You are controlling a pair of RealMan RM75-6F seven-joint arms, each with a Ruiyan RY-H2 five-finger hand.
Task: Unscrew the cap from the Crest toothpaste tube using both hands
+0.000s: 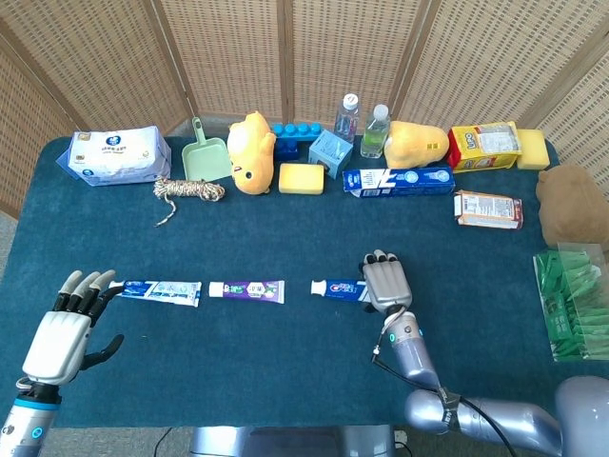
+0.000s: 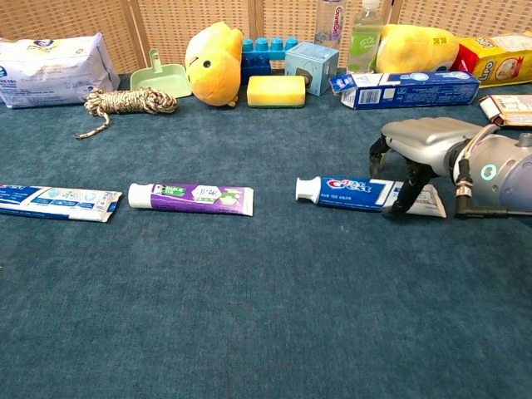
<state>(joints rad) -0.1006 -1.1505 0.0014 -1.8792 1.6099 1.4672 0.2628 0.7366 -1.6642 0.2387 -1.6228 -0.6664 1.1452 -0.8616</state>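
The Crest toothpaste tube (image 1: 338, 287) (image 2: 349, 191) lies flat on the blue cloth, its white cap (image 2: 305, 189) pointing left. My right hand (image 1: 385, 284) (image 2: 420, 145) arches over the tube's tail end. Its fingertips are down beyond the tube's far edge and its thumb is against the near edge, so it grips the tail on the table. My left hand (image 1: 67, 324) hovers at the lower left in the head view, fingers spread and holding nothing. It is far from the Crest tube, and the chest view does not show it.
A purple tube (image 1: 247, 290) (image 2: 193, 198) and a blue-white tube (image 1: 160, 289) (image 2: 58, 201) lie in line to the left of the Crest tube. A toothpaste box (image 1: 398, 180), sponges, bottles and plush toys line the back. A green packet tray (image 1: 571, 300) sits at the right edge.
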